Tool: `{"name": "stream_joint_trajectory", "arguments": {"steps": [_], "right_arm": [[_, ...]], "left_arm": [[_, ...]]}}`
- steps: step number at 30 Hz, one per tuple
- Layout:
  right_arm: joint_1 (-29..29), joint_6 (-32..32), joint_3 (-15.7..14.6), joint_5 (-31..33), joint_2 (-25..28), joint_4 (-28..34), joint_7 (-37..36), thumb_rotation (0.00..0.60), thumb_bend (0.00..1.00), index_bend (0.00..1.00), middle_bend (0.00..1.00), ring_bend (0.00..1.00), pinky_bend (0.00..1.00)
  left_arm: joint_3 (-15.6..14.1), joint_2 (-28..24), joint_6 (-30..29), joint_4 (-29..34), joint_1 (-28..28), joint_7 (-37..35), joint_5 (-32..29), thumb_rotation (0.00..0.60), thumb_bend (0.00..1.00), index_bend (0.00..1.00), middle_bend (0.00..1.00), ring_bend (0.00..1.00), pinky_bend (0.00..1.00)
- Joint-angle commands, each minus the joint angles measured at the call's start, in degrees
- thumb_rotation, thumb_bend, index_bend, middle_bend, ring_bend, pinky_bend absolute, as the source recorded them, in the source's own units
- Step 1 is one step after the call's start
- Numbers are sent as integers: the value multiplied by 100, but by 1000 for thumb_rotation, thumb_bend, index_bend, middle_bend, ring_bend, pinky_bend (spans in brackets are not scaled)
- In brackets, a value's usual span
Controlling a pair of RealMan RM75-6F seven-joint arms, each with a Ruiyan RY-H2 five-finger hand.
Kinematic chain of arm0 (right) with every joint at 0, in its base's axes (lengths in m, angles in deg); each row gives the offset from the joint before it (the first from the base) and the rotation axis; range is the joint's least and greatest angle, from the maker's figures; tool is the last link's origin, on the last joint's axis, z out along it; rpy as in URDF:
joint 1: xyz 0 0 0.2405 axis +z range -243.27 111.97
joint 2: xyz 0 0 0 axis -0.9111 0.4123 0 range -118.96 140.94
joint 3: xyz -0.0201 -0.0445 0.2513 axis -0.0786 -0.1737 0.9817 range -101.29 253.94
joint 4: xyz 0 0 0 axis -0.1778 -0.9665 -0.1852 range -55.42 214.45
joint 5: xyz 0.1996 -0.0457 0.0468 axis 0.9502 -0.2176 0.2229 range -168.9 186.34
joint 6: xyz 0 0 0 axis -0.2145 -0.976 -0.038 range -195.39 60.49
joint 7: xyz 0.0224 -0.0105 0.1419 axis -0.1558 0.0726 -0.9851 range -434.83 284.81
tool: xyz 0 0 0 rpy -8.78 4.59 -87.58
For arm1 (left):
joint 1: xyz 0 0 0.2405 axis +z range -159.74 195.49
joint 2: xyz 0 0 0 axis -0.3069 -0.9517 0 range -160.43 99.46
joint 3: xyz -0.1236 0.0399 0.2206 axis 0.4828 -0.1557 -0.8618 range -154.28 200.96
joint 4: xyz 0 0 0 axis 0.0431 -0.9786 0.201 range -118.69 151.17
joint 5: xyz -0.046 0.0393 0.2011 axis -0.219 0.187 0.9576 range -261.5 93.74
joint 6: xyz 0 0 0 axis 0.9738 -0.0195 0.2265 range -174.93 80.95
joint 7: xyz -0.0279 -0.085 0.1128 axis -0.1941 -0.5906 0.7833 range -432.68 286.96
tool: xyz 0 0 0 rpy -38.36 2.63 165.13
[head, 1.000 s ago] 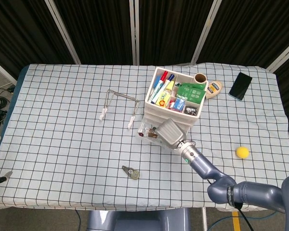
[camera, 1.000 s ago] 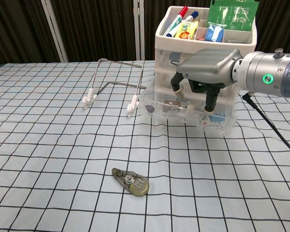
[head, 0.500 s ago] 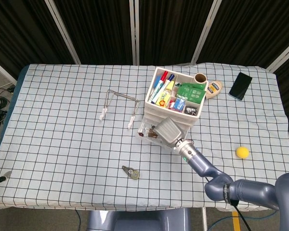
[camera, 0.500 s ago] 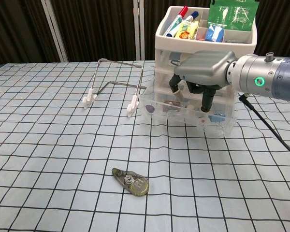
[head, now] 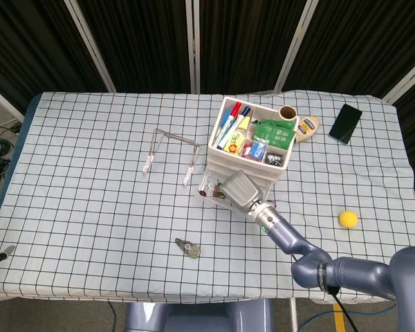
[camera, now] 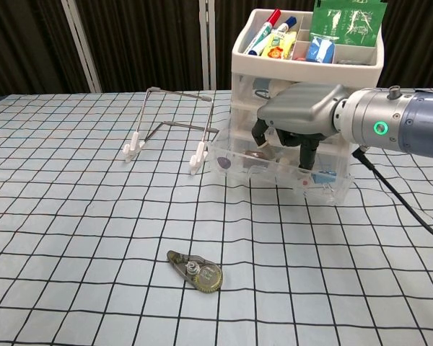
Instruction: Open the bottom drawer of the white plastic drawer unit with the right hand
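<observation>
Checked tablecloth [head: 90, 173]: wire rack [head: 171, 153], tape dispenser [head: 188, 247] beside drawer unit [head: 245, 155]

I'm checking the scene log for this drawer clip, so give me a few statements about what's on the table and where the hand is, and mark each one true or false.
1. The bottom drawer of the white drawer unit is pulled out toward the camera. True.
2. The right hand is above the open drawer with its fingers reaching down into it. True.
3. The yellow ball sits inside the top tray of the unit. False: it lies on the tablecloth, apart from the unit.
4. The black phone lies beside the wire stand. False: it lies near the table's far corner, on the other side of the unit.
5. The tape dispenser lies on the cloth nearer the camera than the drawer. True.
</observation>
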Motion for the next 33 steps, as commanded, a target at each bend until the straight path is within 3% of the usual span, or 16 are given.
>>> {"name": "stream_joint_trajectory", "arguments": {"steps": [1, 13, 33], "right_arm": [[2, -8, -4, 12, -26, -23, -11, 600, 32, 551, 1000, 1000, 903], [8, -31, -40, 0, -92, -114, -30, 600, 197, 585, 1000, 1000, 903], [-33, -231, -21, 63, -45, 87, 94, 600, 218, 618, 1000, 1000, 903]], "left_arm": [[8, -3, 6, -4, -2, -13, -18, 600, 106, 0, 0, 0, 0], [6, -17, 12, -9, -2, -55, -14, 600, 106, 0, 0, 0, 0], [-5, -54, -33, -15, 24, -166, 36, 600, 105, 0, 0, 0, 0]]}}
